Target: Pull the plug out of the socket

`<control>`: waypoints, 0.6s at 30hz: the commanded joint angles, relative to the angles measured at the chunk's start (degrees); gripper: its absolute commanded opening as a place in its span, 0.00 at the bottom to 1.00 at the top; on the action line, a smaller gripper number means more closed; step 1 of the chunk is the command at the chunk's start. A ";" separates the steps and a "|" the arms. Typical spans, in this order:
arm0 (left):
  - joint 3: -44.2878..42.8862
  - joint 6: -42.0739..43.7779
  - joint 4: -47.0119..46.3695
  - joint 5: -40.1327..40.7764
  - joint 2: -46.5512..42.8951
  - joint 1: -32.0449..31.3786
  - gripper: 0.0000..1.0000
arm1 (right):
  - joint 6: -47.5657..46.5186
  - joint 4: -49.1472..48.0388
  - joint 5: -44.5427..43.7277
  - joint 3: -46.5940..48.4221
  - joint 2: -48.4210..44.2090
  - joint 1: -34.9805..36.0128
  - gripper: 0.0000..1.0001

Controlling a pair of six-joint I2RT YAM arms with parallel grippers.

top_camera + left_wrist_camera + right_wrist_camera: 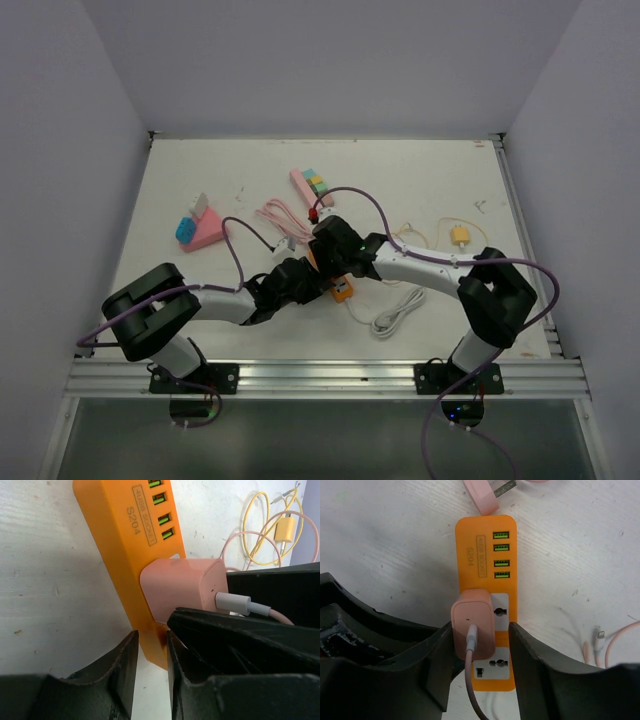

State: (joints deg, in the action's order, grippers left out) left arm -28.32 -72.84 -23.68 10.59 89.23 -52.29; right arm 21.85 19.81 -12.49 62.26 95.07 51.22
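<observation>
From above, the arms hide the plug and only a bit of the orange power strip (343,291) shows, mid-frame on the white table (440,180). The right wrist view shows the pink plug (472,625) seated in the strip below four green USB ports, with a pink cable leaving its face. The right gripper (479,640) stands part-open astride it, one finger touching and the other just clear. The left wrist view shows the left gripper (152,652) nearly closed, pinching the strip's near corner. Bare table lies left of the strip, and a yellow cable (285,530) lies at upper right.
</observation>
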 commanded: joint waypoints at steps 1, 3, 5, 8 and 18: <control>1.33 2.96 10.67 0.22 3.49 -0.27 0.32 | 0.48 -2.50 -1.39 2.25 1.17 0.72 0.48; 1.42 2.88 10.76 0.22 3.49 -0.27 0.32 | 0.39 -2.85 -1.92 1.90 1.17 0.72 0.42; 1.42 2.79 10.76 0.13 3.49 -0.27 0.32 | 0.30 -2.94 -1.92 1.72 0.56 0.72 0.29; 1.51 2.61 10.85 -0.04 3.67 -0.18 0.32 | 0.21 -3.03 -1.75 1.90 -1.28 0.72 0.08; 1.51 2.17 10.59 -1.27 5.16 0.44 0.32 | 0.65 -2.50 -1.48 3.22 -5.15 0.72 0.00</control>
State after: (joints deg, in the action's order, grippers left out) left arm -28.80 -72.90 -24.88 9.56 90.54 -52.03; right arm 21.87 20.08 -13.54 62.37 93.69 51.70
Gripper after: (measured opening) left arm 0.319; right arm 0.353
